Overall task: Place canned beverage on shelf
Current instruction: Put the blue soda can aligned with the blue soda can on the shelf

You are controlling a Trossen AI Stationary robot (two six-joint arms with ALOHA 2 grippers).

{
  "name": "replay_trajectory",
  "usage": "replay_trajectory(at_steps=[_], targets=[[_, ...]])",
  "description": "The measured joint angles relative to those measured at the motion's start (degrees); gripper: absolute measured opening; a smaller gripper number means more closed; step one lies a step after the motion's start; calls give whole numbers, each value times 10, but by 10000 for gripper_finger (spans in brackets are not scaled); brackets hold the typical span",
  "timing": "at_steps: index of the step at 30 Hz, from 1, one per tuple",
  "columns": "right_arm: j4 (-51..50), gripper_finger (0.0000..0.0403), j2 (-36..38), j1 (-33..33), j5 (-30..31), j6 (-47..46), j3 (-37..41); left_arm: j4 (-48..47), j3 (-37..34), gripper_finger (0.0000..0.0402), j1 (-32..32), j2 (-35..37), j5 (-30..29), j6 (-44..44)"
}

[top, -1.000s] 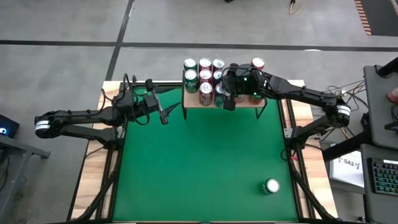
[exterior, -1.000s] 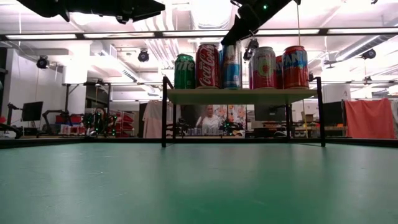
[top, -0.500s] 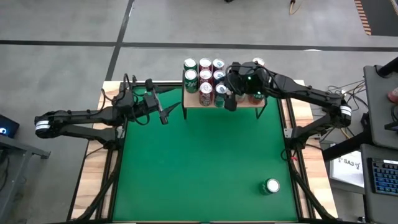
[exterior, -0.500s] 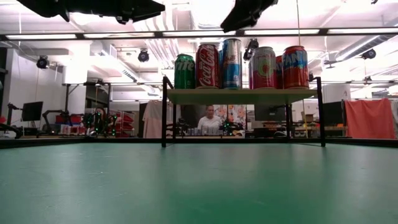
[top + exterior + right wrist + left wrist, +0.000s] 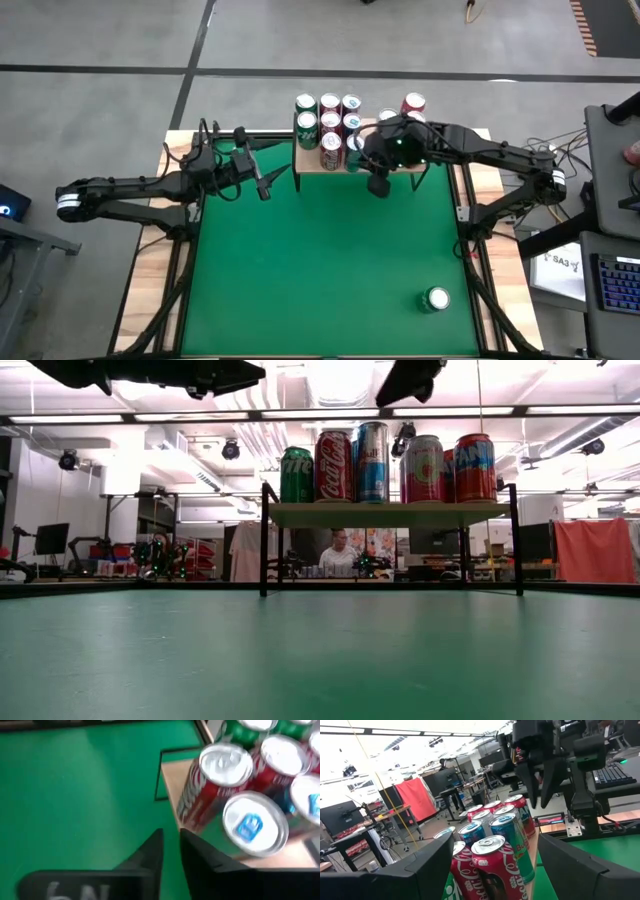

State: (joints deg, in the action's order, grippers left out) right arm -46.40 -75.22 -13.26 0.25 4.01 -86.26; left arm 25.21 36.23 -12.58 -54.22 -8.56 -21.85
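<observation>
Here the shelf [image 5: 355, 160] stands at the far edge of the green table [image 5: 320, 260], and its light wooden board is already crowded with upright cans. In the low view a green Sprite can [image 5: 296, 475], a red Coca-Cola can [image 5: 333, 465], a tall blue and silver Red Bull can [image 5: 372, 462], a pale can with a red mark [image 5: 425, 469] and a red and blue can [image 5: 475, 467] stand in a row along the near edge of the board.

The right gripper [image 5: 378, 185] hangs just in front of the shelf, above the green felt, near the Red Bull can but not touching it. In the right wrist view its two dark fingers [image 5: 150, 852] stand almost together, with only a thin gap between them, and nothing is held there. In the same view the Red Bull can (its blue mark shows on the lid) is beside the fingertips, at the front edge of the board.

The left gripper [image 5: 262, 185] waits near the left end of the shelf, well apart from the cans. Its fingers [image 5: 427, 865] are spread wide and empty.

One more can with a green rim [image 5: 437, 299] stands alone on the near right part of the table, far from both grippers.
</observation>
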Motion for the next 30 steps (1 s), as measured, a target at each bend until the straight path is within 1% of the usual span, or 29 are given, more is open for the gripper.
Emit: replay_trajectory(at_steps=[2, 3, 6, 9, 16, 23, 30], targets=[[-18, 28, 0, 0, 9, -10, 0, 0, 0, 274, 0, 0, 0, 1], [-25, 18, 0, 0, 22, -13, 0, 0, 0, 274, 0, 0, 0, 1], [-41, 13, 0, 0, 74, -20, 1, 0, 0, 274, 0, 0, 1, 3], [-45, 12, 0, -2, 100, -15, 1, 0, 0, 274, 0, 0, 1, 3], [-38, 12, -5, -2, 104, -1, 1, 0, 0, 274, 0, 0, 1, 3], [-39, 12, -29, -8, 105, 20, 2, 0, 0, 274, 0, 0, 1, 3], [-39, 12, -33, -11, 134, 36, 2, 0, 0, 274, 0, 0, 1, 2]])
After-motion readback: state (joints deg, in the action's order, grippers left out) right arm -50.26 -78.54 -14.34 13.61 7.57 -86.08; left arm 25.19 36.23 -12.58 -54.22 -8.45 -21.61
